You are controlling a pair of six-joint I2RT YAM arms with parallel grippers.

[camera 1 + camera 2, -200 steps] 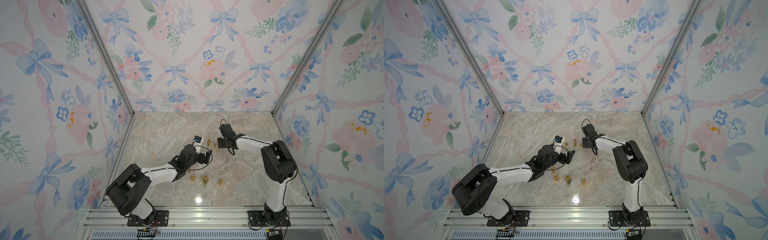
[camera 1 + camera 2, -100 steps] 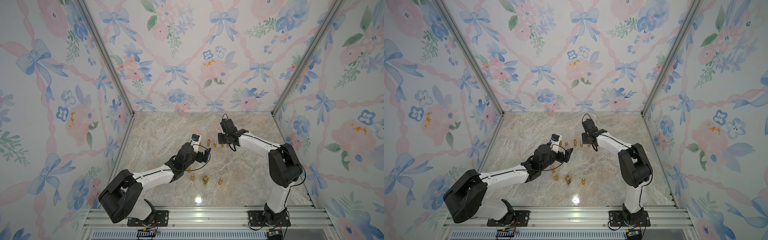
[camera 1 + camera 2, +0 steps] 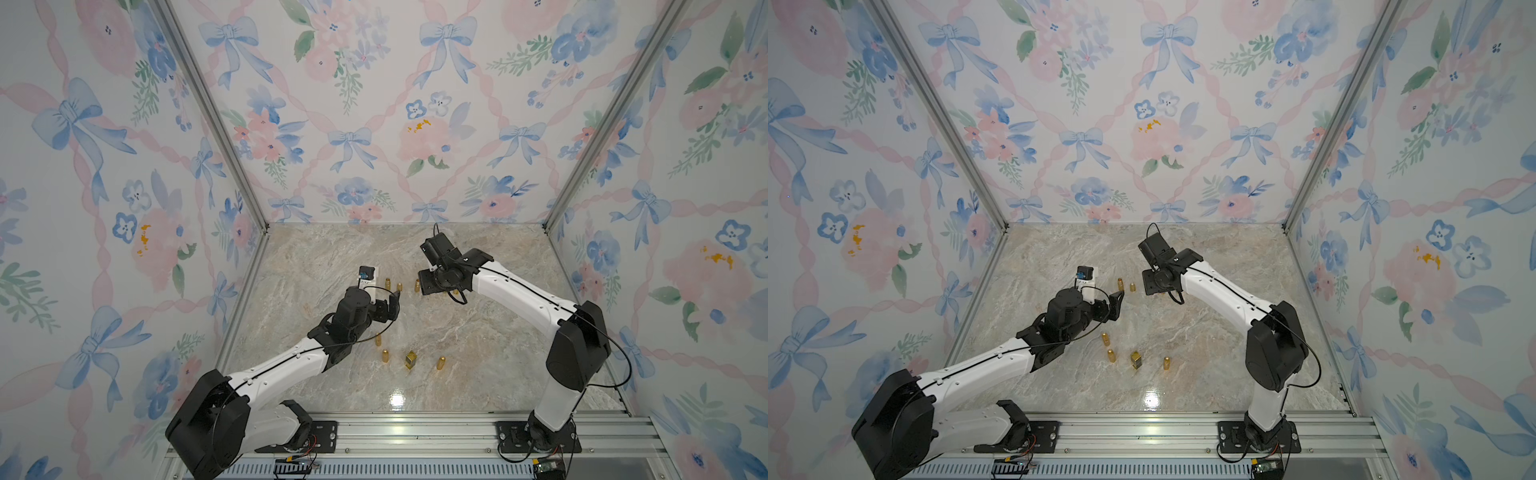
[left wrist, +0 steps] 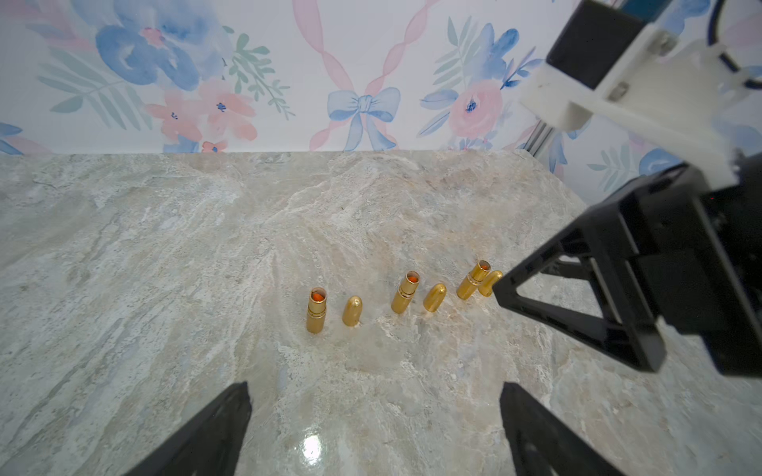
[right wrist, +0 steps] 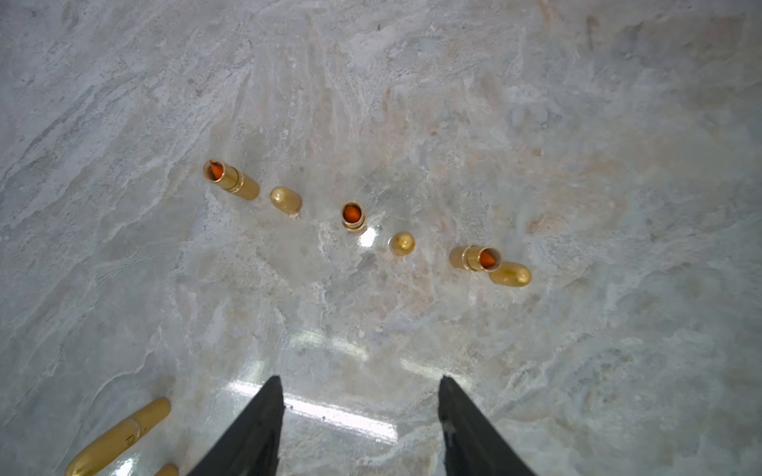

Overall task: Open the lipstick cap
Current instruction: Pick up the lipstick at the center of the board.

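Read the right claw [image 5: 359, 383] as released: fingers parted, nothing between, hanging over bare table [image 5: 618, 123]. Read the left claw [image 4: 375, 395] the same way, spread wide and empty. Find the opened lipsticks in a row toward 12 o'clock from the table's middle, each beside its own cap. Note the lipstick [image 5: 474, 257] nearest the right claw, touching its cap [image 5: 511, 274]. Judge that pair done.

Keep the right claw high while swinging away, to avoid clipping the touching cap and toppling the tube. Turn next toward 6 o'clock from the middle, to the unopened group around a square gold case [image 3: 410, 359]. Choose the capped lipstick [image 3: 440, 363] at the 3 o'clock end, well apart from its neighbours.

Hold the base low with one claw, close the other on the cap alone, above the seam, and pull along the tube's length without bending sideways. Keep the squeeze modest, expecting smooth metal to slip under a weak pinch and shoot out under a hard one.
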